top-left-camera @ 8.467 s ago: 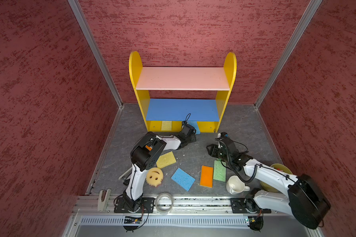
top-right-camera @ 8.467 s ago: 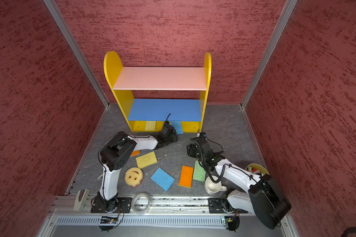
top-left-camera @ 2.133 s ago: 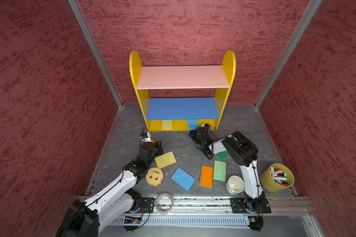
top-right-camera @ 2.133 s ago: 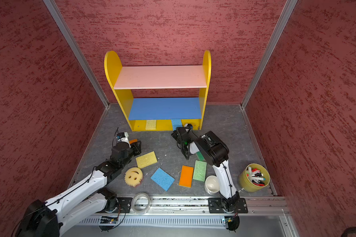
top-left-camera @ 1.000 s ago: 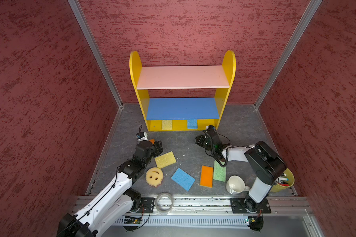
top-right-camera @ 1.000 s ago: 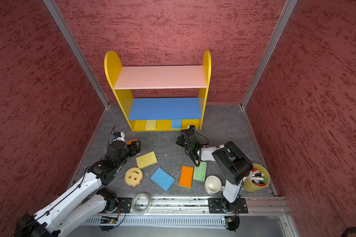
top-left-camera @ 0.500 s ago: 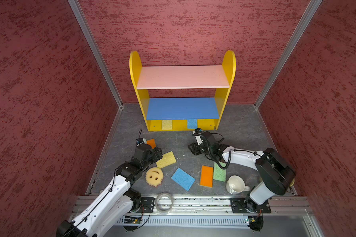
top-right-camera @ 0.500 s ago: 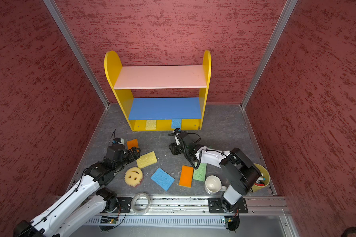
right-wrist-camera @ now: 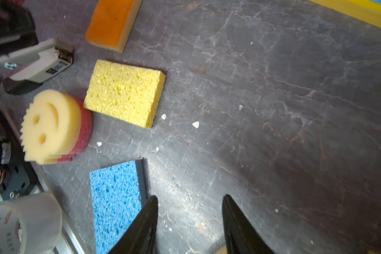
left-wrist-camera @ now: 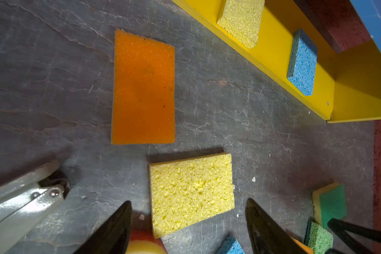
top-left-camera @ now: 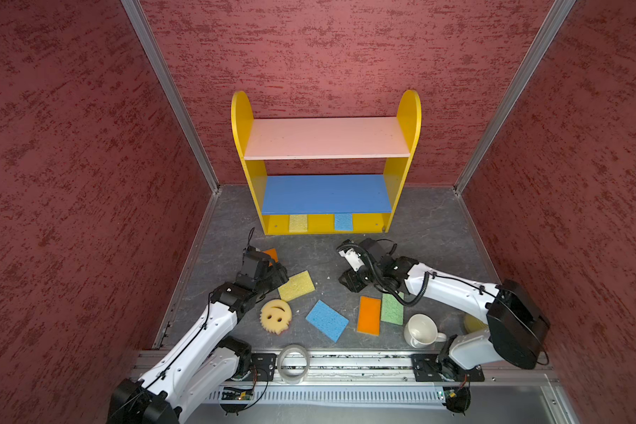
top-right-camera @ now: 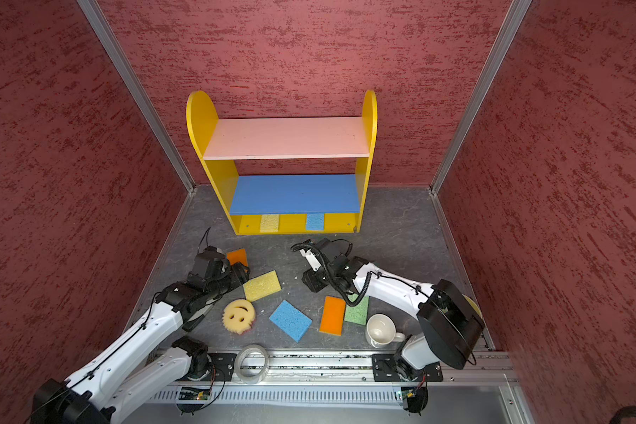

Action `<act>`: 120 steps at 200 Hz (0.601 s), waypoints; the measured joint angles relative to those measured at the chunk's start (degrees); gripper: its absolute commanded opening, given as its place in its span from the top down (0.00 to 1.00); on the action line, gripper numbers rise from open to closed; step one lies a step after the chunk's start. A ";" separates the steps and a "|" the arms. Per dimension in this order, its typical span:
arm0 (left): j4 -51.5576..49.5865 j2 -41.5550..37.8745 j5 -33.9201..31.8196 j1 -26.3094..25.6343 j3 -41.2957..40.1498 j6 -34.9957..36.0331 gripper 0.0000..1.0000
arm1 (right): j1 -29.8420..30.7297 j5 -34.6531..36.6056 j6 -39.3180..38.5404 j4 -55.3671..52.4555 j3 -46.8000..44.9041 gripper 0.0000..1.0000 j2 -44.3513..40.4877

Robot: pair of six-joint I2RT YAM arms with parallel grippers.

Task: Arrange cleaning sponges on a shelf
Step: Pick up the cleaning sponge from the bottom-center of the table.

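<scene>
On the grey tabletop (top-left-camera: 430,235) between red walls (top-left-camera: 70,147), we see the shelf (top-left-camera: 243,121) at the back edge, a yellow sponge (top-left-camera: 298,223) and a blue sponge (top-left-camera: 343,221) on its base. Our left gripper (left-wrist-camera: 188,203) spreads wide beside a loose yellow sponge (top-left-camera: 296,286) mid-table; our right gripper (right-wrist-camera: 190,197) stands parted, empty.

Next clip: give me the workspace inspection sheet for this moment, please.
Surface: dark grey slate floor, few white crumbs.
Job's things: shelf holds yellow sponge and blue sponge on its base; others lie loose on the floor, including smiley sponge.
Clutter: white mug, tape ring, yellow cup partly hidden.
Grippers: left gripper open, by loose yellow sponge; right gripper open, empty.
Cables: black cable loops along right arm.
Surroundings: red textured walls, metal corner posts.
</scene>
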 measured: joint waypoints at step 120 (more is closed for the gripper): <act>8.22 8.55 6.51 4.13 2.56 0.44 0.20 | 8.92 -6.19 1.73 -4.24 0.11 0.54 4.57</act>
